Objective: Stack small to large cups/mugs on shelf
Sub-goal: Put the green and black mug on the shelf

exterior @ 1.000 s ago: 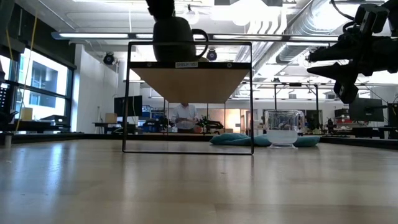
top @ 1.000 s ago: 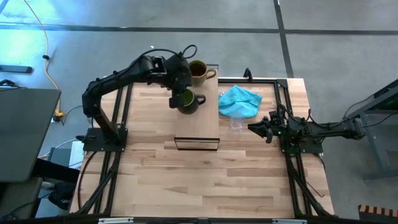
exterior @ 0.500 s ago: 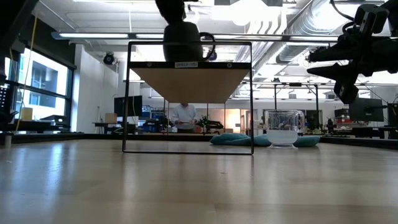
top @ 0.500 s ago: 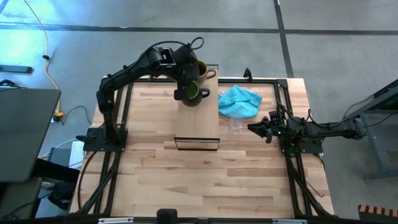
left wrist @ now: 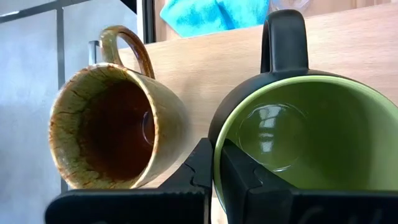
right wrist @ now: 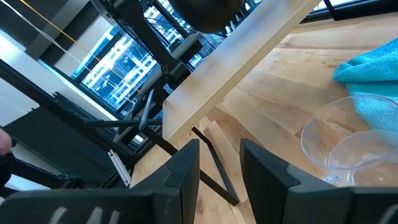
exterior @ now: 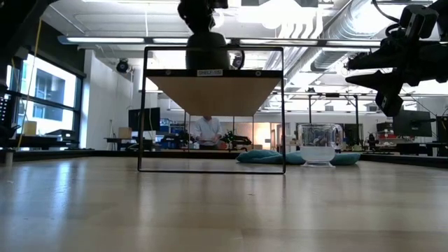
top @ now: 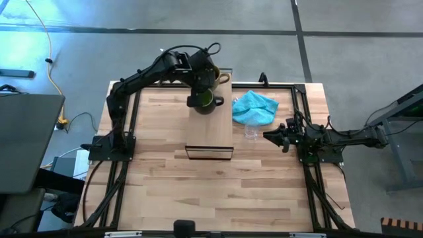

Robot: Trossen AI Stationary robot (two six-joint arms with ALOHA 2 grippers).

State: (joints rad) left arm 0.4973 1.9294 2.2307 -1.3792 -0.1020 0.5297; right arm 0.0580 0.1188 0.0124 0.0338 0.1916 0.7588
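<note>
The dark green mug (top: 205, 100) hangs over the far part of the shelf (top: 210, 132), and my left gripper (top: 200, 78) is shut on it. The brown mug (left wrist: 115, 130) stands upright on the shelf's far end, close beside the green one and partly under my left wrist in the high view. On the table to the right of the shelf, the clear glass cup (top: 252, 131) stands next to the turquoise cloth (top: 254, 106). My right gripper (top: 269, 136) waits open and level beside the glass cup. My left gripper pinches the green mug's wall at the rim (left wrist: 217, 163), on the side facing the brown mug. One finger (left wrist: 241, 180) is inside the mug and one (left wrist: 200, 167) outside. The fingers slant down from above. The mug stays upright, mouth up; whether its base touches the shelf I cannot tell.
The shelf stands raised on a dark frame (exterior: 213, 168) in the table's middle. The near half of the shelf's top is bare. A person shows far off in the room behind the table (exterior: 207, 131).
My left gripper has carried the green mug over the shelf toward the table's far edge and a little right, close up to the brown mug. The wrist has rolled somewhat and the mug has turned with it, staying upright. The gripper has stayed shut on it.
</note>
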